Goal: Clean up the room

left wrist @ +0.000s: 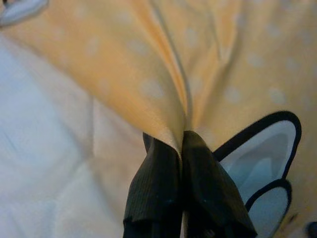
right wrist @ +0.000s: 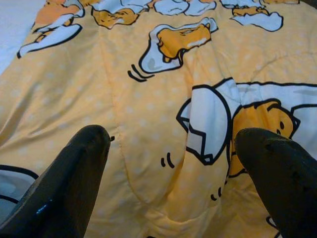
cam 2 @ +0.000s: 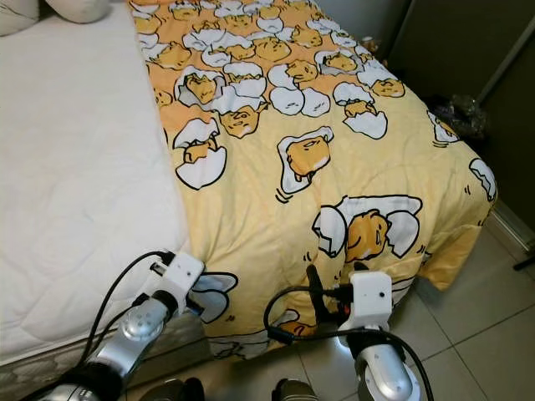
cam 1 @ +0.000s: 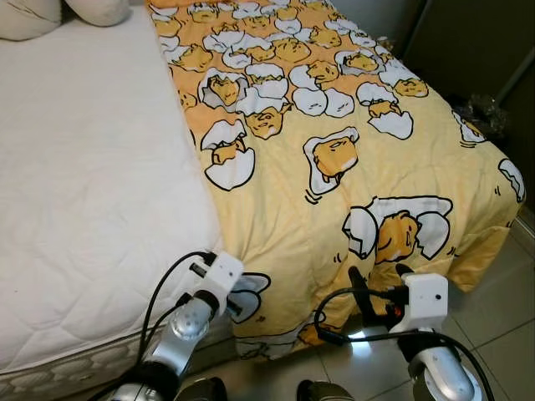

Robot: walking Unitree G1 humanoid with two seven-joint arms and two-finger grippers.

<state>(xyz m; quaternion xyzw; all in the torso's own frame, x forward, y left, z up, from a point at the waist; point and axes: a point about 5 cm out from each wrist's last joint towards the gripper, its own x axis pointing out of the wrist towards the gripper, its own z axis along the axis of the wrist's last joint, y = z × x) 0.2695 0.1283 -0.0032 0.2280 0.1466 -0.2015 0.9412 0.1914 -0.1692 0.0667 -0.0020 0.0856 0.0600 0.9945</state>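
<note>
A yellow blanket (cam 1: 334,109) printed with cartoon eggs covers the right half of the bed and hangs over its foot end. The left half is bare white mattress (cam 1: 92,192). My left gripper (cam 1: 236,304) is at the foot of the bed, on the blanket's left edge. In the left wrist view the left gripper (left wrist: 182,141) is shut on a pinched fold of the blanket (left wrist: 148,74). My right gripper (cam 1: 380,284) is held open in front of the hanging blanket end. Its two fingers (right wrist: 74,183) are spread wide before the blanket (right wrist: 148,114), with nothing between them.
Two pillows (cam 1: 33,15) lie at the head of the bed, top left. A dark wall or cabinet (cam 1: 468,42) and a dark crumpled bag (cam 1: 481,113) stand to the right of the bed. Tiled floor (cam 1: 493,309) runs along the foot and right side.
</note>
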